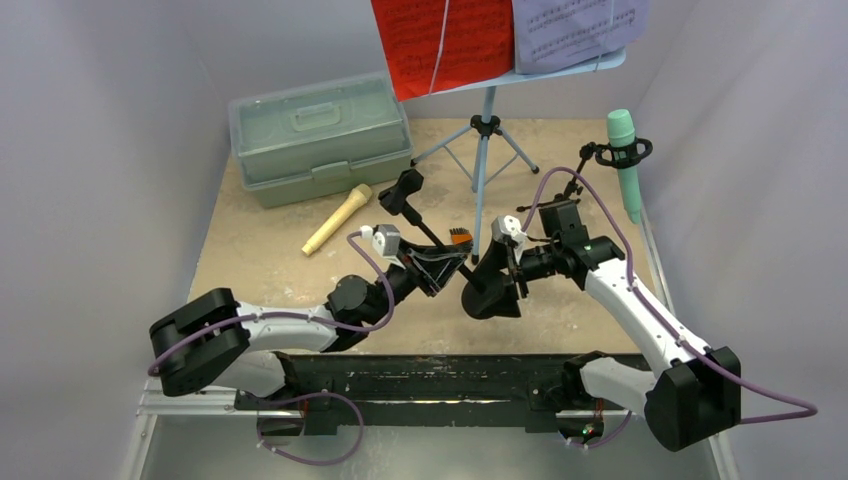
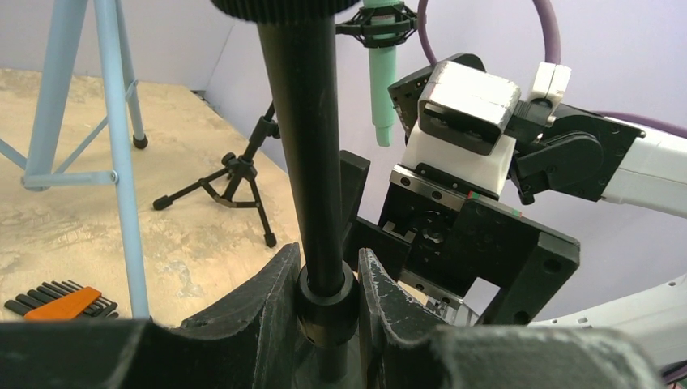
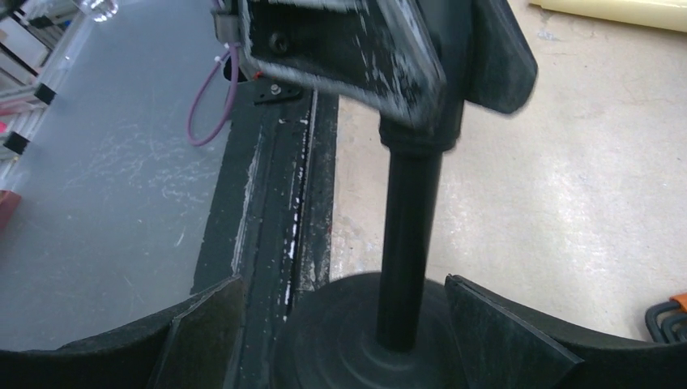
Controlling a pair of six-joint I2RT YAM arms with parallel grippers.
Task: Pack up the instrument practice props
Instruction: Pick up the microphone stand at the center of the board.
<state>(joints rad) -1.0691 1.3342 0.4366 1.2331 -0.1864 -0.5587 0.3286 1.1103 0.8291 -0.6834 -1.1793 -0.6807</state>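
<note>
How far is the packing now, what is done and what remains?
Done: nothing visibly; the case is closed. In hand: left gripper clamps the round-base holder, open right gripper straddles its base. Left: tan microphone, teal microphone in tripod holder, music rack with sheets.

L arm (image 1: 270, 328) reaches fwd and inward, elbow low. L gripper (image 2: 324, 279) clamped on the black mic holder (image 2: 304, 121) stem. R arm (image 1: 640, 305) angled inward. R gripper (image 3: 348, 324) jaws wide apart (either side of holder's base, contact unclear). Grippers face each other, close.
</note>
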